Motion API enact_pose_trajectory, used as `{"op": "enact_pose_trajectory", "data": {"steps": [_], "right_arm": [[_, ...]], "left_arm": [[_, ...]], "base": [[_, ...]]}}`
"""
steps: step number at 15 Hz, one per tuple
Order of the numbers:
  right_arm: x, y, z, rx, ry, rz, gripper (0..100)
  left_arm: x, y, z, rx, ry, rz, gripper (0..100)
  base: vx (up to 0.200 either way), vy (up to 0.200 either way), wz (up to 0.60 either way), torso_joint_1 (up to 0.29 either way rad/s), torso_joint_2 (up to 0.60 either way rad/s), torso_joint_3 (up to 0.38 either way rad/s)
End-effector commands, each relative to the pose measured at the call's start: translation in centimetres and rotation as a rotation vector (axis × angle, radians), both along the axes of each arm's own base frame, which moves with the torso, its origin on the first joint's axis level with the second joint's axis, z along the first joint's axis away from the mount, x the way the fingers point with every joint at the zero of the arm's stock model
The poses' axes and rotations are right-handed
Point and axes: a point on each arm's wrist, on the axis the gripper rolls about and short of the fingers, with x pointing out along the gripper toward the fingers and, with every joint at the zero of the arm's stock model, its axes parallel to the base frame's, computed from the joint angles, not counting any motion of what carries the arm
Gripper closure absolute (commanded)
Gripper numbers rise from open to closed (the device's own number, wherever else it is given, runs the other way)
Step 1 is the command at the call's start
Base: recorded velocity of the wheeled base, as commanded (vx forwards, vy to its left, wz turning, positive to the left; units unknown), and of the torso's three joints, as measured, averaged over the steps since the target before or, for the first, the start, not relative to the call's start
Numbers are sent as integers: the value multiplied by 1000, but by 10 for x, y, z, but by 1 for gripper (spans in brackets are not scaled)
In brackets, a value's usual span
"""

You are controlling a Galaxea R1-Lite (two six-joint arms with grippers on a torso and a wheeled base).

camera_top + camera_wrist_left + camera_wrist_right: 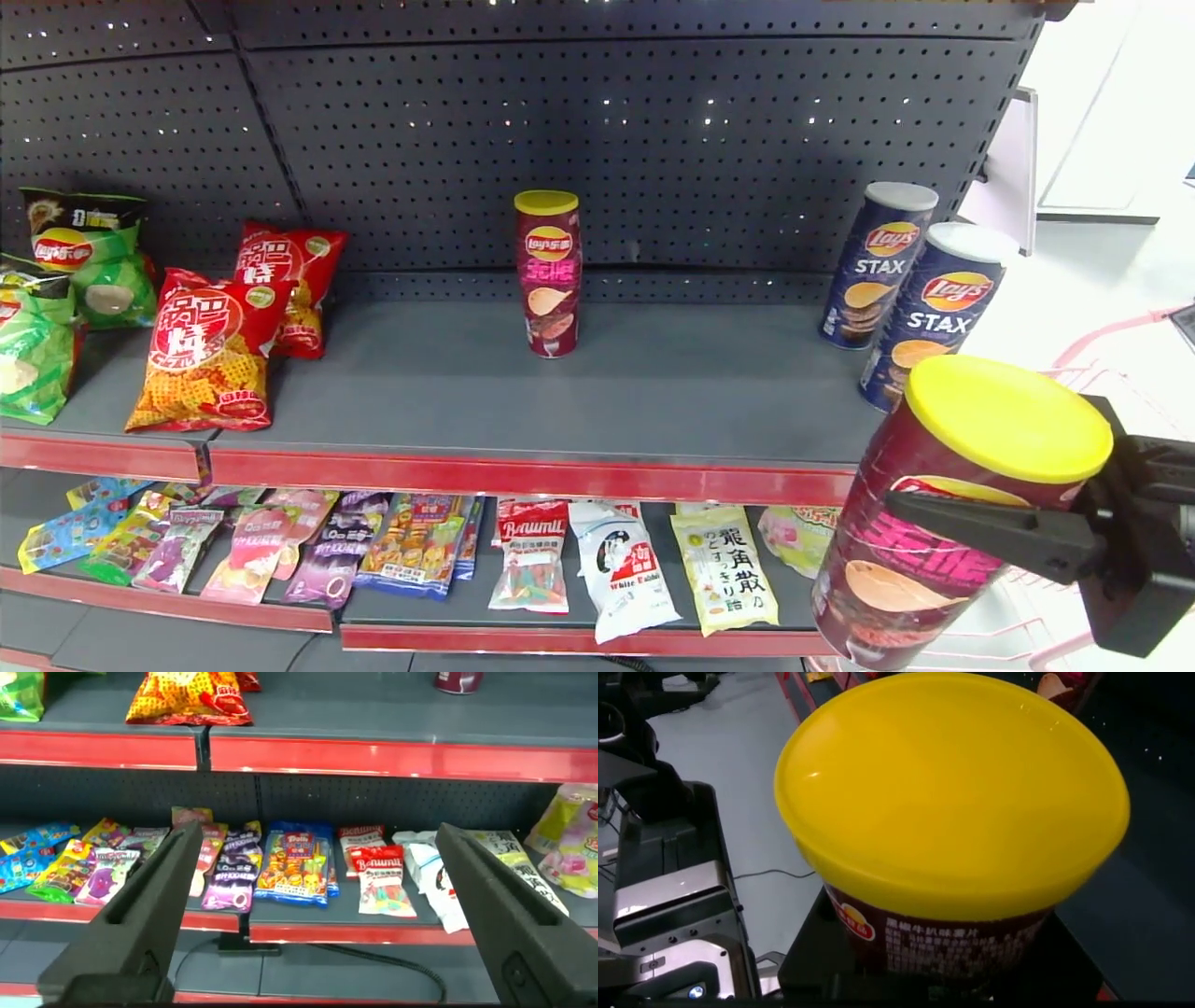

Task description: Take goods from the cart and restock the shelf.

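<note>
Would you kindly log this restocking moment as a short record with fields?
Right claw: shut on maroon chip can with yellow lid
Left claw: open, facing candy packets
Upper shelf: matching can upright mid-shelf; two blue cans at right; red bags and green bags at left
Status: held can not yet shelved

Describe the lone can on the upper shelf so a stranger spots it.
Find the upper shelf with the red front edge. Near its middle one can stands upright alone. It is maroon with a yellow lid; the blue cans to its right have white lids.
</note>
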Motion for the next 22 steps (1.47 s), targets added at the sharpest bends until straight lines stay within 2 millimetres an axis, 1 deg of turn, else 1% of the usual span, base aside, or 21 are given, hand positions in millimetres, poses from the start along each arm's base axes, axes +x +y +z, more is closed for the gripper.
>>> {"op": "enact_pose_trajectory", "data": {"steps": [1, 11, 21, 22], "right_arm": [[-2, -2, -3, -3, 7, -5, 100], [-2, -2, -5, -6, 12, -7, 100], [-4, -4, -6, -6, 14, -13, 100], [-4, -4, -6, -6, 15, -13, 100]], "left_arm": [[0, 0, 0, 1, 2, 1, 0], [0, 0, 0, 5, -1, 1, 0], [0, 0, 0, 1, 2, 1, 0], [0, 0, 0, 1, 2, 1, 0]], "base": [[0, 0, 0, 0, 0, 0], [0, 0, 0, 0, 0, 0], [200, 0, 0, 3, 4, 2], [0, 0, 0, 0, 0, 0]]}}
